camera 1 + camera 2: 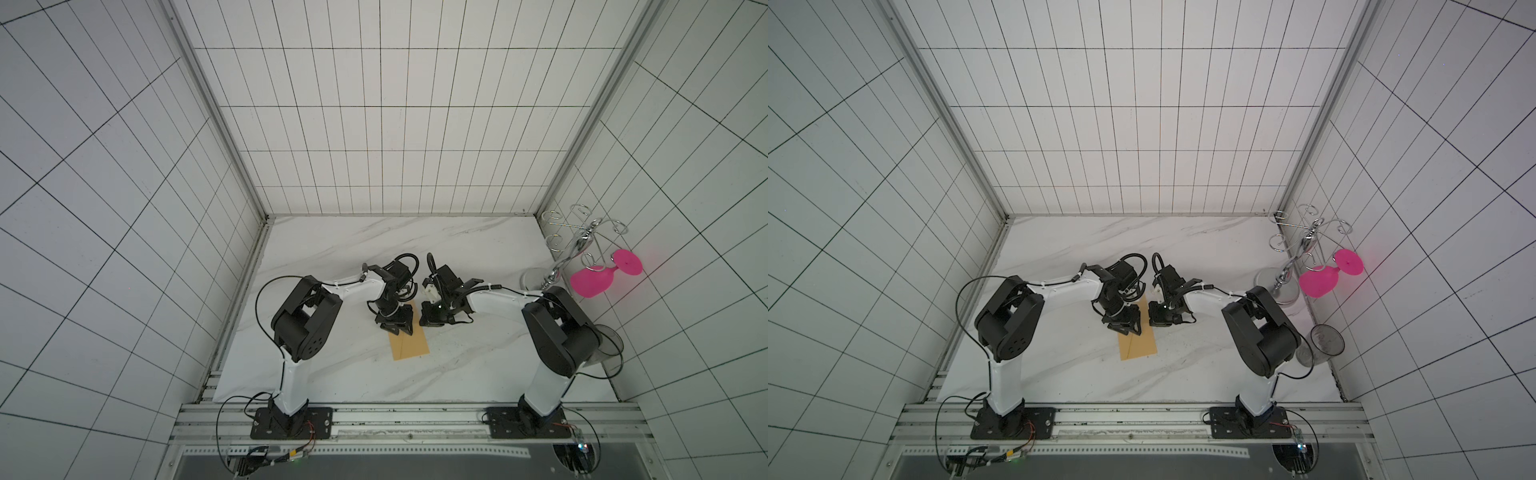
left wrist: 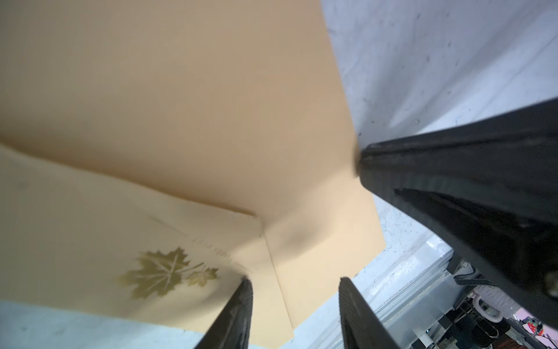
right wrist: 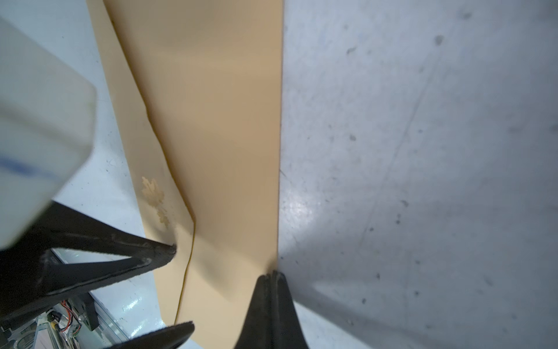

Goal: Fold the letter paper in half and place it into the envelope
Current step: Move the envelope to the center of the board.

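Observation:
The tan envelope [image 1: 411,345] [image 1: 1140,347] lies flat mid-table, its far end under both grippers. In the wrist views a paler part with a gold maple-leaf print, the flap, shows along one long side of the envelope [image 2: 181,105] [image 3: 226,136]. It lies folded over the tan layer. My left gripper [image 2: 294,282] [image 1: 400,331] is open, one fingertip [image 2: 243,285] touching the flap beside the leaf. My right gripper [image 3: 273,273] [image 1: 423,322] is shut, tips touching the envelope's opposite long edge. Whether it pinches that edge is unclear.
A wire glass rack [image 1: 582,237] with a pink glass [image 1: 598,278] hanging on it stands at the back right. A clear cup [image 1: 611,345] sits behind the right arm. Tiled walls close three sides; an aluminium rail [image 1: 415,419] runs along the front.

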